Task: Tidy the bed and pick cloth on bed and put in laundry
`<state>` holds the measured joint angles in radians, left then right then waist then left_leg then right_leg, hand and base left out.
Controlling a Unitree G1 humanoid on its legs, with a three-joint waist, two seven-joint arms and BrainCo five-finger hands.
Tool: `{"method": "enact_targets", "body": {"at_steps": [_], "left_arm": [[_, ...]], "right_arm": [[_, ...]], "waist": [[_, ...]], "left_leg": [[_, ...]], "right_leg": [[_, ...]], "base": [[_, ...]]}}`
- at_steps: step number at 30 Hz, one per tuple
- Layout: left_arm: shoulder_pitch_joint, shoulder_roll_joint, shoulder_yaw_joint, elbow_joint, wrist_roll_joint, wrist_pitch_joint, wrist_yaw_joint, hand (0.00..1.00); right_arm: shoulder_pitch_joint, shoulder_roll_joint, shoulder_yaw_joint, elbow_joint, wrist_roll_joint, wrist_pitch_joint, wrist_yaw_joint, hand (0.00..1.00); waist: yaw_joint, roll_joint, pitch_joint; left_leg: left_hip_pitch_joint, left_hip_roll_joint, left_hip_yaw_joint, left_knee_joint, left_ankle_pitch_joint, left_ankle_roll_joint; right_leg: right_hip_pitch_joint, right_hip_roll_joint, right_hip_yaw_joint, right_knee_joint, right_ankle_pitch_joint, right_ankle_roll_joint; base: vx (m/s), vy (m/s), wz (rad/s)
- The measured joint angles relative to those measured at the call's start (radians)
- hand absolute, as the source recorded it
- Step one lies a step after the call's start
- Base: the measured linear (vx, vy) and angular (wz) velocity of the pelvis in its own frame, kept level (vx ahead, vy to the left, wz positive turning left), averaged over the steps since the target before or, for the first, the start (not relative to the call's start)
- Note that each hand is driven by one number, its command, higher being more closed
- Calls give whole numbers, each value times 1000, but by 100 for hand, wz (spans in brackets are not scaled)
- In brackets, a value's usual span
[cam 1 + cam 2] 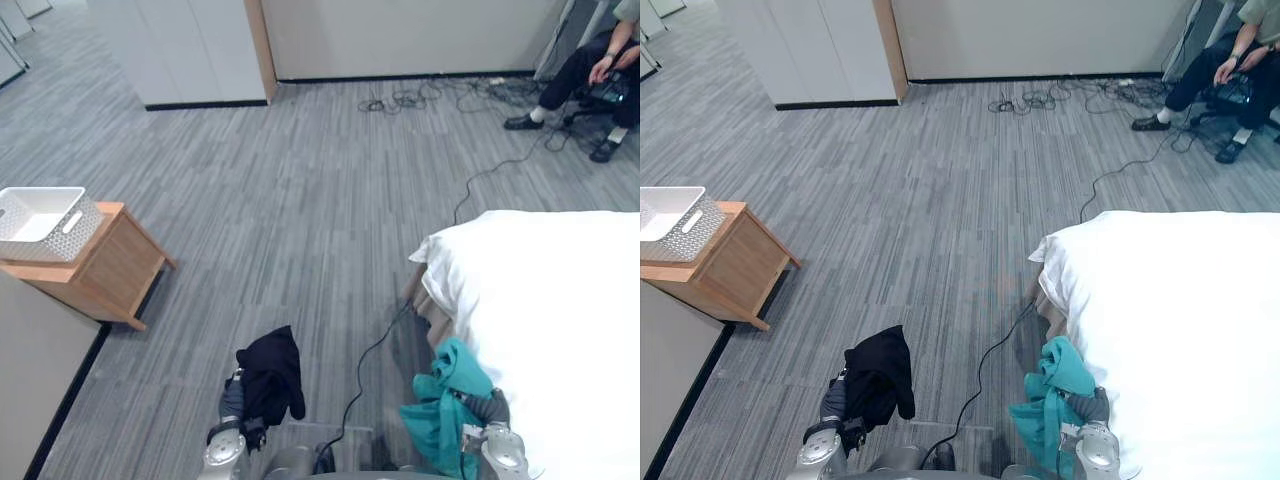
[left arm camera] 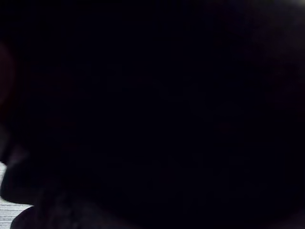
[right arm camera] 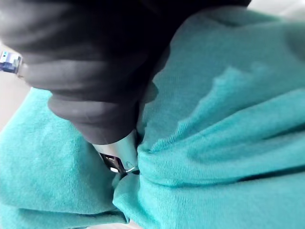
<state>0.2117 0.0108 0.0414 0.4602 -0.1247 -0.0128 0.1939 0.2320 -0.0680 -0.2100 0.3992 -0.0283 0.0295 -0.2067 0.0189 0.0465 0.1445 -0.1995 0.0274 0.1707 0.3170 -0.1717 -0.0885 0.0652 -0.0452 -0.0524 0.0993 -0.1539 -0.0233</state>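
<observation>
Pinching teal cloth [image 3: 214, 119], my right hand [image 3: 95, 76]; black cloth [image 1: 270, 375] covered left hand [image 1: 232, 400], grip unclear. Best carried high to basket [image 1: 40, 215], far left.

The bed [image 1: 560, 300] lies at the right, with a person [image 1: 600, 70] seated behind it. Well apart at the left, a basket [image 1: 72, 228] stands on the small wooden side table [image 1: 110, 265]. Nearest, one cloth [image 1: 270, 370] drapes over the left hand [image 1: 233, 402], and a second cloth [image 1: 445, 400] hangs at the right hand [image 1: 485, 405], just beside the bed's left edge.
</observation>
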Motion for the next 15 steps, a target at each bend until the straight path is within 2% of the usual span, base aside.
{"method": "enact_targets", "body": {"at_steps": [2,3,4,5,6,7,8,9,10,11,12,13,14,15], "left_arm": [[1,-7,0,-3,1,0,-10,100],[1,-9,-1,-3,2,1,-20,100],[5,-8,-1,-4,3,4,-20,100],[8,-6,-1,-8,3,5,-20,100],[21,1,0,-23,10,6,-20,100],[24,3,-3,-23,12,8,-20,100],[23,5,-8,-23,13,8,-21,100],[15,16,-13,-31,18,9,-21,100],[9,33,-25,-32,21,15,-19,100],[5,42,-34,-35,22,19,-19,100],[3,45,-40,-51,22,23,-18,100],[-3,44,-39,-74,22,24,-18,100],[-20,44,-39,-81,21,24,-17,100],[-33,44,-39,-82,21,24,-17,100]], "right_arm": [[-4,-6,0,0,0,1,6,100],[-4,-17,-3,0,-2,2,11,100],[2,-21,-3,0,-5,4,13,100],[6,-20,-6,0,-13,8,15,100],[23,-9,-5,1,-23,14,17,100],[15,2,-6,2,-26,19,19,100],[15,10,-8,3,-33,21,21,100],[14,27,-7,7,-46,24,32,100],[12,38,-7,7,-57,24,35,100],[11,39,-7,6,-61,24,35,100],[4,39,-6,1,-63,24,35,100],[-9,39,-2,-19,-64,24,35,100],[-17,38,1,-40,-66,23,35,100],[-26,38,3,-52,-65,23,35,100]], "waist": [[2,-7,4],[8,-3,2],[22,-8,-1],[28,-20,-4],[30,-47,-23],[23,-63,-21],[17,-67,-17],[9,-80,-4],[-10,-85,10],[-19,-85,14],[-30,-79,18],[-34,-59,30],[-34,-55,32],[-34,-40,39]], "left_leg": [[-31,-1,17,-111,20,-1],[-40,7,29,-171,74,32],[-35,2,40,-155,120,69],[-36,-15,45,-136,119,78],[-21,-43,53,-122,104,100],[4,-67,44,-124,81,127],[30,-77,29,-129,73,133],[93,-90,5,-142,58,146],[162,-93,-35,-147,32,157],[206,-91,-60,-156,20,164],[273,-85,-96,-184,15,165],[324,-66,-123,-204,13,167],[348,-44,-141,-209,13,166],[356,-31,-146,-208,13,165]], "right_leg": [[1,-22,1,-2,-25,18],[2,-28,6,4,-53,38],[15,-41,16,8,-81,53],[27,-55,19,16,-98,62],[5,-90,26,116,-139,102],[-55,-113,32,297,-157,146],[-100,-120,38,434,-139,188],[-180,-127,60,668,-86,271],[-229,-126,50,848,-97,260],[-251,-129,35,916,-112,230],[-289,-136,-15,934,-140,176],[-338,-138,-68,879,-168,124],[-376,-132,-110,786,-177,106],[-402,-126,-128,704,-174,106]], "base": [[204,31,-8],[388,135,-19],[345,131,-22],[483,106,-23],[533,78,1],[638,109,18],[566,117,42],[607,92,68],[630,58,78],[621,-12,89],[606,-66,74],[584,-89,70],[559,-137,56],[651,-229,71]]}}
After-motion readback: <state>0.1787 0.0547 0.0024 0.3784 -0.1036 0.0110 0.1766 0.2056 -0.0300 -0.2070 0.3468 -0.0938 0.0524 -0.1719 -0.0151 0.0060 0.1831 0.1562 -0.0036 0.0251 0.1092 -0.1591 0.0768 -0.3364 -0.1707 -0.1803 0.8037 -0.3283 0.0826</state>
